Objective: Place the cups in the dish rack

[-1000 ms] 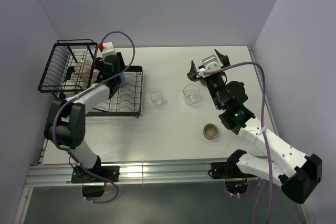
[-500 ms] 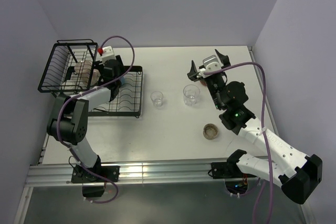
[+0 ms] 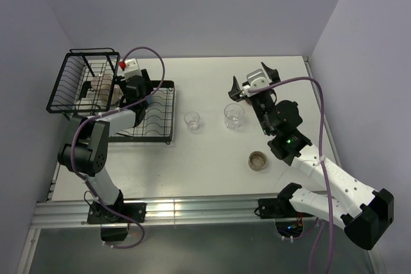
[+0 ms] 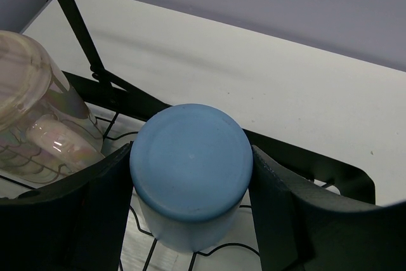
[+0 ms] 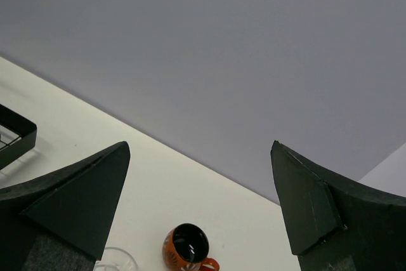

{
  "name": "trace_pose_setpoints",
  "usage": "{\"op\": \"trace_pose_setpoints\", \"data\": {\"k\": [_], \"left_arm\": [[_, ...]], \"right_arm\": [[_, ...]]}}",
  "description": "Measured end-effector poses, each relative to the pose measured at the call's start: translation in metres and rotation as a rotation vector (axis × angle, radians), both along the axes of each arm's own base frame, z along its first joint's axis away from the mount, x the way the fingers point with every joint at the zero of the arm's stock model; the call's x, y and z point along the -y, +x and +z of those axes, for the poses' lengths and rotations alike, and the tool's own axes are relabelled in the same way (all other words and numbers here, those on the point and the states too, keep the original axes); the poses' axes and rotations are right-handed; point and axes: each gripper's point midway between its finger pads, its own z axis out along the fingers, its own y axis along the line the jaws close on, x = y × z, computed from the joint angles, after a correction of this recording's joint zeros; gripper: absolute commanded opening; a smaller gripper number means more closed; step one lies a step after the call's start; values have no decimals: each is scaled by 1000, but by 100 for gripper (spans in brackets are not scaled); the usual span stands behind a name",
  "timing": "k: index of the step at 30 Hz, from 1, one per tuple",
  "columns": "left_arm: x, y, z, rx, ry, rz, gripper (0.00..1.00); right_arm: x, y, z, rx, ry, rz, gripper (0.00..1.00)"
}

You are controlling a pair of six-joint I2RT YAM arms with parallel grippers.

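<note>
- Left claw [image 4: 190, 211] is clamped on the blue tumbler [image 4: 190, 163], one finger pressed on each side. The tumbler's upside down over the flat tray of the dish rack [image 3: 164, 119]; can't tell if it's touching the wires.
- Tight spot there: the tray's far rim sits just behind the tumbler, with a basket post and a pearly mug [image 4: 32, 112] close by.
- Right claw [image 5: 200, 204] is spread wide with nothing in it, hanging above the dark orange cup [image 5: 189, 247]. Bare counter [image 3: 205, 158] runs from there to the back wall.
- Just a narrow strip of free counter between rack and glasses.
- Count: two clear glasses [image 3: 192, 120], the second [image 3: 234, 115], one low brownish cup [image 3: 257, 160], one orange cup, one tumbler, one mug that I can make out.
</note>
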Motion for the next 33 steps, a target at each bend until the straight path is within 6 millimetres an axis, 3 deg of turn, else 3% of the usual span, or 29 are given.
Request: {"op": "trace_pose_setpoints", "data": {"k": [6, 10, 13, 24, 33], "left_arm": [[0, 0, 0, -1, 0, -5, 70], [3, -2, -2, -2, 2, -24, 92], [4, -5, -6, -16, 8, -37, 99], [3, -20, -9, -68, 22, -56, 99], [21, -55, -14, -169, 32, -109, 99]], "right_arm": [[-1, 0, -1, -4, 3, 5, 100], [-2, 0, -1, -6, 3, 10, 100], [-2, 0, -1, -6, 3, 13, 100], [-3, -1, -5, -22, 3, 19, 100], [-3, 5, -13, -128, -1, 36, 100]]}}
